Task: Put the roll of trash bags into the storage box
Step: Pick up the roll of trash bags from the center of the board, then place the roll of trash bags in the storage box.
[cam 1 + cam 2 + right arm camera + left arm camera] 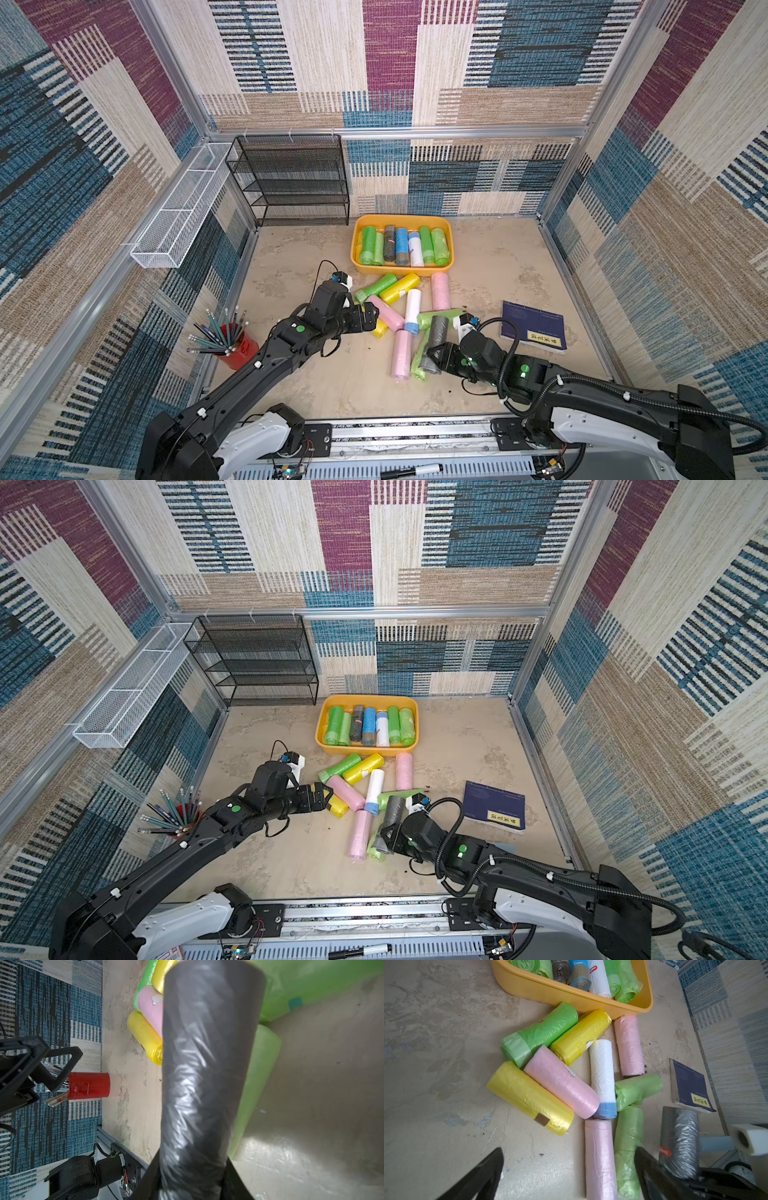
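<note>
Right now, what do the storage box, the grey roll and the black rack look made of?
The storage box: likely moulded plastic, smooth orange-yellow, faint sheen, rounded rim; the grey roll: thin plastic film, crinkled and glossy; the black rack: probably painted metal mesh, see-through grid.

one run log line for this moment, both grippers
right gripper: shut on dark grey plastic trash bag roll | left gripper: open, empty | orange-yellow plastic storage box: several rolls inside
</note>
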`<state>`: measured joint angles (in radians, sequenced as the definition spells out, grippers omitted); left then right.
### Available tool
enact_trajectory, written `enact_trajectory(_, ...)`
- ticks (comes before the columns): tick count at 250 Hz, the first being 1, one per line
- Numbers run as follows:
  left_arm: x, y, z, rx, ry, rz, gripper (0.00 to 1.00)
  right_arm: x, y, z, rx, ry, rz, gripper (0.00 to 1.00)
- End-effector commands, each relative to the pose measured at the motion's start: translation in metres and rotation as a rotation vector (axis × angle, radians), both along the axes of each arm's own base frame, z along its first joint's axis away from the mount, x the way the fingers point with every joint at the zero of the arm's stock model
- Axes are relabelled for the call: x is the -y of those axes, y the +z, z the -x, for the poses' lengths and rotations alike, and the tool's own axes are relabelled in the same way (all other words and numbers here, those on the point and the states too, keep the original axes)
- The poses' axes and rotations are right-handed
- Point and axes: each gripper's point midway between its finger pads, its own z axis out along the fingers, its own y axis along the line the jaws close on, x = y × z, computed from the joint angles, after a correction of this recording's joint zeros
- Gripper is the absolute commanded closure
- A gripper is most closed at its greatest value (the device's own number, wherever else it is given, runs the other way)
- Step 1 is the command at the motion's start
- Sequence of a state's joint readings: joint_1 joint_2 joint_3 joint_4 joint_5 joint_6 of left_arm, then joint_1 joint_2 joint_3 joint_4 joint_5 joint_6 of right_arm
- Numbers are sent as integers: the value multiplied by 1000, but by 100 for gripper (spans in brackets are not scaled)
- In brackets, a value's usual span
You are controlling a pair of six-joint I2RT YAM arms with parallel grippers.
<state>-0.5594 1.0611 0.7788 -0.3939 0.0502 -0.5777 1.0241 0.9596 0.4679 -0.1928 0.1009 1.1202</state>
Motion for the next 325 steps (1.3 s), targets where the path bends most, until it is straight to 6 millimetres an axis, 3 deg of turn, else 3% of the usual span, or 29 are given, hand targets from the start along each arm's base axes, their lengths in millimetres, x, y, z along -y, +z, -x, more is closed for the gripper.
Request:
enact_trajectory(1, -2, 3, -3, 15, 23, 3, 2, -12, 14, -10, 36, 18, -5, 71)
enact_trajectory(51, -15, 22, -4, 63, 46, -52, 1, -34, 50, -23, 81, 51, -66, 73)
enact_trajectory(74, -21, 34, -4, 107, 52, -68, 1, -39, 63, -33, 109, 57, -77, 82)
enact_trajectory(141, -29, 61, -5, 173, 65, -94, 1, -56, 99, -70, 158, 66, -83, 83)
enact_trajectory(191, -15, 74, -11, 188, 16, -59, 1, -72, 119, -119, 195, 61, -67, 83)
enact_trajectory(234, -18, 79, -19, 209, 22, -109, 2, -81, 129, -170, 235, 71, -18, 84)
enact_trajectory(325, -21, 88, -25, 235, 54, -101, 1, -86, 118, -270, 282, 140, 262, 87)
